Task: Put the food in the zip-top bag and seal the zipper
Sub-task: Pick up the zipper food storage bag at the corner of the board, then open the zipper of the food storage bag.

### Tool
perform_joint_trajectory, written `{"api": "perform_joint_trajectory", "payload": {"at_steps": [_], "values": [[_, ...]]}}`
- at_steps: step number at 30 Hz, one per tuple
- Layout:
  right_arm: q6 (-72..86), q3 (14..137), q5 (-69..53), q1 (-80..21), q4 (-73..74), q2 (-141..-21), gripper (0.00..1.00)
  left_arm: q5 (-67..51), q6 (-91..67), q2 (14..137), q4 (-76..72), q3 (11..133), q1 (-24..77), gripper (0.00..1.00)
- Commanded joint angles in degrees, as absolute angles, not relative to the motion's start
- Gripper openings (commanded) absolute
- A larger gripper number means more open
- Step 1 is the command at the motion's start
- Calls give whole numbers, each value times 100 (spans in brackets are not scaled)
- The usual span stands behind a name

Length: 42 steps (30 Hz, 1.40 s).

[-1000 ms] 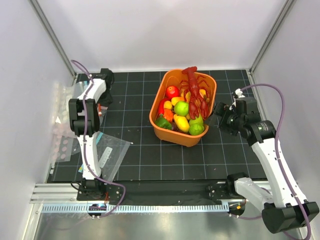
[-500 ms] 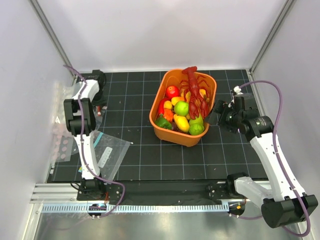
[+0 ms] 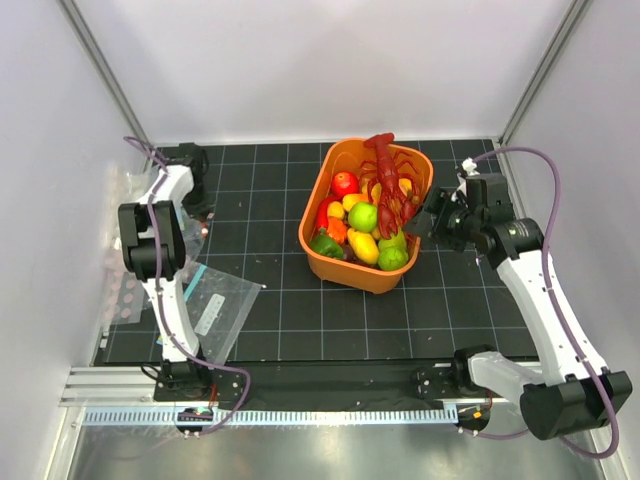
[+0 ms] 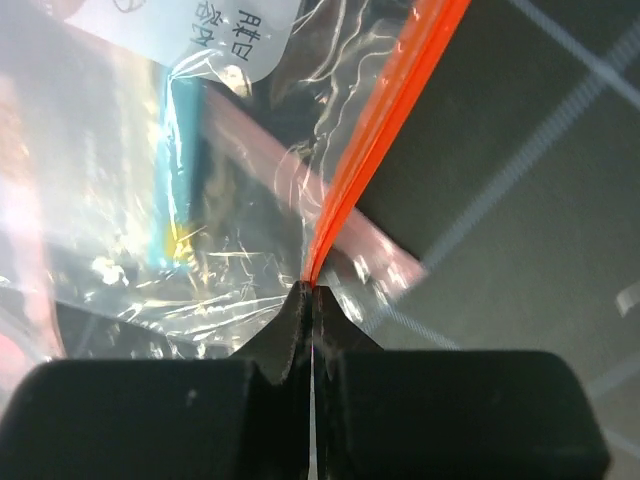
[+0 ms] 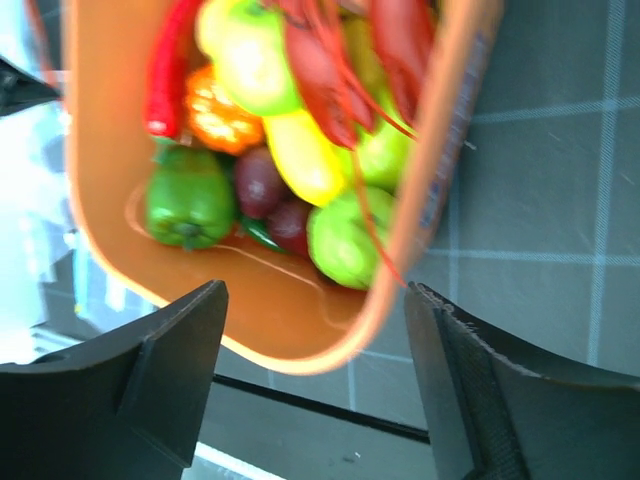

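In the left wrist view my left gripper point(image 4: 313, 290) is shut on the red-orange zipper point(image 4: 385, 130) of the clear, crinkly zip-top bag point(image 4: 230, 240). From above, that gripper point(image 3: 200, 218) is at the far left of the mat and the arm hides most of the bag. The food lies in the orange basket point(image 3: 350, 270): the red lobster point(image 3: 392, 185) on top, a light-green fruit point(image 3: 362, 216) beside it. My right gripper point(image 3: 432, 215) is open at the basket's right rim. Its jaws point(image 5: 315, 300) straddle the rim, close to a green fruit point(image 5: 345, 235) and the lobster point(image 5: 320, 70).
The basket also holds yellow, orange, red and dark-green toy produce. A flat clear bag with a teal strip point(image 3: 215, 305) lies near the left arm's base. White walls close the mat on the left, right and back.
My left gripper has shut on the zipper strip. My right gripper has moved toward the basket's right rim, its jaws slightly narrower.
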State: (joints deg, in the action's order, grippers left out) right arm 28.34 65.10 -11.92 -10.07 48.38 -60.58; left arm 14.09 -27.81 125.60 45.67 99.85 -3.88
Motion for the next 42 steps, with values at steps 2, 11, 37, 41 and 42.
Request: {"api": "perform_joint_trajectory", "payload": {"at_steps": [2,11,37,41,42], "values": [[2900,6899,-2046,-1055,4088,-6362,75,607,-2821,11096,4325,9468,-88,0],[3330,7549,-2127,-2082,3288,-7549,66,-1176,-3550,8651,3332,7007,237,0],[4122,10062,-1995,-3999,2987,-10783,56,-2180,-4878,5854,1987,4711,1371,0],[4122,10265,-1881,-4122,3111,-10942,53,-2206,-4773,5810,1969,4746,1468,0],[4122,10283,-1855,-4131,3120,-10960,53,-2206,-4755,5801,1977,4737,1476,0]]}}
